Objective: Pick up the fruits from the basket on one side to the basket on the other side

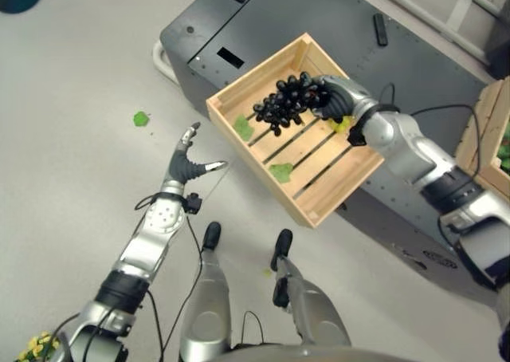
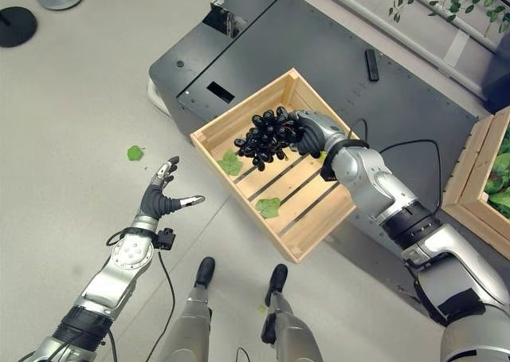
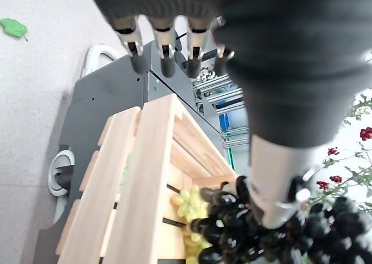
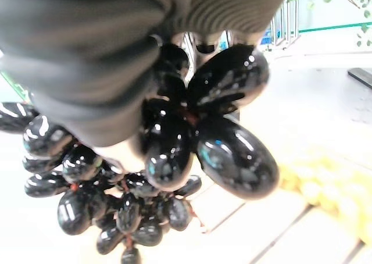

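Observation:
A bunch of black grapes [image 1: 283,103] hangs over the slatted wooden crate [image 1: 319,206], held by my right hand [image 1: 335,97], whose fingers are curled round its top. Up close the black grapes [image 4: 174,159] hang just below the right hand [image 4: 99,54]. A bunch of green grapes [image 1: 341,125] lies in the crate under that wrist, seen also as green grapes [image 3: 189,203]. My left hand [image 1: 188,163] is out over the floor to the left of the crate, fingers spread and straight, holding nothing.
The crate rests on a dark grey platform [image 1: 263,19] with a black remote-like object [image 1: 381,29] on it. Green leaves [image 1: 280,171] lie in the crate and one leaf [image 1: 141,119] on the floor. Another wooden crate [image 2: 478,171] with greenery stands at the right.

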